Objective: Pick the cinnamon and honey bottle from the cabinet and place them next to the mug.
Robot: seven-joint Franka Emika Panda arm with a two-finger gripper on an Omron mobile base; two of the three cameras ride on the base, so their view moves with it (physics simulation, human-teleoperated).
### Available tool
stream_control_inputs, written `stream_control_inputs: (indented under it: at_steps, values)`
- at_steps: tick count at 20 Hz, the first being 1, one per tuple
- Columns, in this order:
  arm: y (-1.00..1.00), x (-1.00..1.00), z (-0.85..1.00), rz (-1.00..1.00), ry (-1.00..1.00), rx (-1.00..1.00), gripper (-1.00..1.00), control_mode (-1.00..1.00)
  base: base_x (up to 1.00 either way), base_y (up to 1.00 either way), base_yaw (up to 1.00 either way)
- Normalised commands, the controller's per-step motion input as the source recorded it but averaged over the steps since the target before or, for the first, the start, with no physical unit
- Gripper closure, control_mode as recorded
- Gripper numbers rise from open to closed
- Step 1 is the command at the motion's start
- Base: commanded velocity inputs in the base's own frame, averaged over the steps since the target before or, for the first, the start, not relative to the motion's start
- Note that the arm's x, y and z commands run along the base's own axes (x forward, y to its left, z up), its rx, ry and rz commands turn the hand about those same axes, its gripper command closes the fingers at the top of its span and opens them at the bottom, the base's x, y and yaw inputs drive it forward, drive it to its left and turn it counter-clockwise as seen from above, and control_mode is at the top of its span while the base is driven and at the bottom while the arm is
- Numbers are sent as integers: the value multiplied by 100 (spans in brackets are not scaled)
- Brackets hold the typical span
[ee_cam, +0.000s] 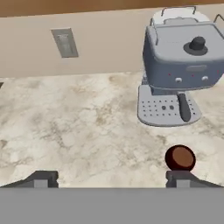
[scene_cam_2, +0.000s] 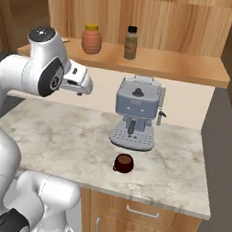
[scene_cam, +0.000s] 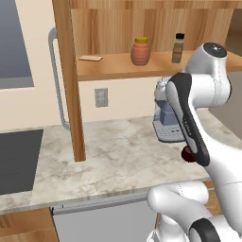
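The honey bottle (scene_cam: 140, 51) (scene_cam_2: 92, 39), a squat orange jar with a yellow lid, stands on the shelf of the open cabinet (scene_cam: 118, 68) (scene_cam_2: 183, 66). The slim brown cinnamon (scene_cam: 178, 48) (scene_cam_2: 130, 42) stands to its right. Down on the counter, the dark reddish mug (scene_cam_2: 123, 163) (ee_cam: 180, 157) sits in front of the coffee machine; the arm half hides the mug (scene_cam: 188, 154) in the left base view. My gripper (ee_cam: 111, 180) hangs open and empty above the counter, below shelf level and left of the machine, its right fingertip (ee_cam: 181, 178) just beneath the mug in the picture.
A blue-grey coffee machine (scene_cam: 165, 118) (scene_cam_2: 135, 117) (ee_cam: 181, 57) stands against the wall. The cabinet's wooden door edge (scene_cam: 68, 80) with its grey handle (scene_cam: 54, 80) juts out at left. A dark cooktop (scene_cam: 14, 160) lies far left; a small flat item (scene_cam: 90, 58) lies on the shelf.
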Motion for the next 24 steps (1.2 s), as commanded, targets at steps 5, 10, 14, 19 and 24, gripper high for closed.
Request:
stream_control_inputs:
  at_steps: [5,10,14,19,24]
  values:
    - [-24,0,96,-20,-34,0,-100,-100,0,0,0]
    - [-45,7,86,-8,-17,3,-100,-100,0,0,0]
    - [-69,27,42,0,-7,9,-100,-100,0,0,0]
    - [-50,44,8,2,0,4,-100,-100,0,0,0]
    - [-19,50,0,1,0,0,-100,-100,0,0,0]
